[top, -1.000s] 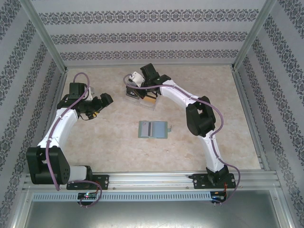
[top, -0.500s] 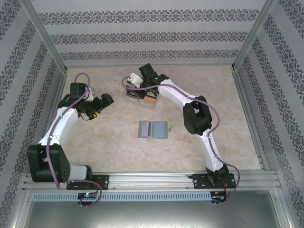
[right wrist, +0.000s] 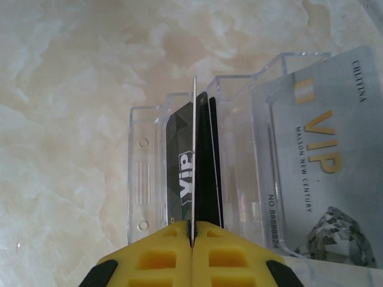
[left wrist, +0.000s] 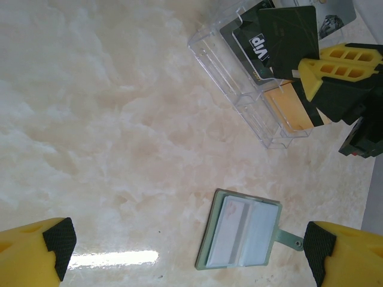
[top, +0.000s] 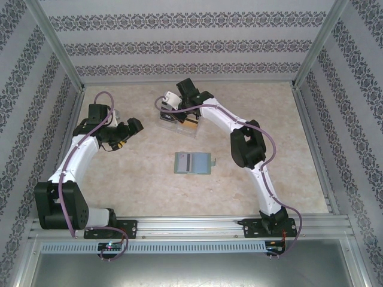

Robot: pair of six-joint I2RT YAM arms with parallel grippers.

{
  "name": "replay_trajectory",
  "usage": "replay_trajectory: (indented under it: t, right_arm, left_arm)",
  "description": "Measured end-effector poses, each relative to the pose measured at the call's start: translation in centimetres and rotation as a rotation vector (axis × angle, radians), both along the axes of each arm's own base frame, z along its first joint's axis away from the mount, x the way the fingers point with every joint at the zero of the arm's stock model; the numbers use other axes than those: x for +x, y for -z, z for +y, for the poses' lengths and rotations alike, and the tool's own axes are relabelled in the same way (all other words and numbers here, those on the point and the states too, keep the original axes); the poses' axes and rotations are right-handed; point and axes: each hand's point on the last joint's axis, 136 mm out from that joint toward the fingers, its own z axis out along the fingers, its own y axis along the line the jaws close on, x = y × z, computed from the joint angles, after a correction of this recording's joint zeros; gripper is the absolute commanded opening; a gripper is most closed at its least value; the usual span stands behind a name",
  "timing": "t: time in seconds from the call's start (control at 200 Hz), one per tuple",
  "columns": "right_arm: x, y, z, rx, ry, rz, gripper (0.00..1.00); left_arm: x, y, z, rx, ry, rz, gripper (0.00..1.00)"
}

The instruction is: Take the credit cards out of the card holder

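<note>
Right gripper (right wrist: 192,230) pinching dark card (left wrist: 293,36) above clear box (left wrist: 239,98); left gripper (left wrist: 185,248) spread wide

Clear plastic compartment box (left wrist: 224,78) lies flat on table (top: 137,179), far-centre, several slots side by side. Table surface beige, marbled, one glare streak. Patterned striped walls (top: 191,45) enclose three sides.

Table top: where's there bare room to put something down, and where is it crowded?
Bare table lies between the right arm and the right wall, and between the left arm and the card holder. It is crowded at the far middle, where the right gripper pinches a dark card at the clear box.
</note>
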Motion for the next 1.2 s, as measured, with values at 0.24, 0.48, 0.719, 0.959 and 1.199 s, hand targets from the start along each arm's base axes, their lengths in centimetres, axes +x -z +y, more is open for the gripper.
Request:
replay_trajectory:
  t: [0.24, 0.48, 0.719, 0.959, 1.199]
  right_arm:
    - [0.2, 0.8, -0.4, -0.036, 0.000, -0.004, 0.22]
    - [0.4, 0.3, -0.4, -0.025, 0.032, 0.002, 0.25]
    - [-0.5, -1.1, -1.1, 0.026, 0.141, 0.062, 0.45]
    - [-3.5, -6.4, -4.4, 0.129, 0.373, 0.110, 0.60]
    - [-13.5, -1.8, -9.3, 0.144, 0.675, 0.327, 0.64]
  left_arm:
    - [-0.1, 0.2, -0.1, 0.001, 0.008, 0.002, 0.99]
    - [-0.1, 0.2, -0.1, 0.002, 0.010, 0.001, 0.99]
    - [-0.2, 0.2, -0.3, -0.009, 0.017, 0.002, 0.99]
    - [-0.3, 1.1, -0.7, -0.035, 0.031, 0.033, 1.00]
    - [-0.6, 2.6, -1.4, -0.081, 0.047, 0.080, 1.00]
